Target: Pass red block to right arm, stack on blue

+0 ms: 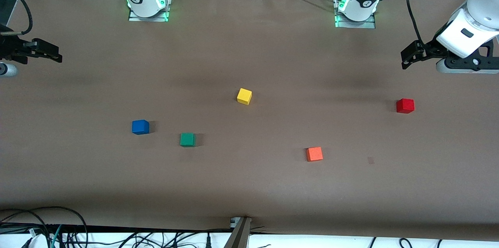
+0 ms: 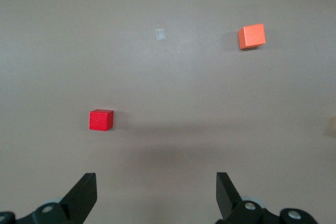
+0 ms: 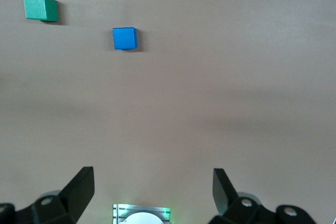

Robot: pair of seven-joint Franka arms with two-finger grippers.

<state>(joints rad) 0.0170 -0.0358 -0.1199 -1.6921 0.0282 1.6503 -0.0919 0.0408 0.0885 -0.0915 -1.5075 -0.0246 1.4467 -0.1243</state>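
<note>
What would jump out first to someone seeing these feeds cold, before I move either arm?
Five small cubes lie scattered and apart on the brown table: the red block toward the left arm's end, the blue beside a green cube toward the right arm's end, a yellow cube mid-table, and an orange-red cube nearer the front camera. The left gripper and right gripper hang over bare table with fingers open, holding nothing.

Both arms run off the frame — the right end effector (image 1: 50, 55) at nine o'clock, the left end effector (image 1: 407, 59) at three; wrist views cut each finger base.
</note>
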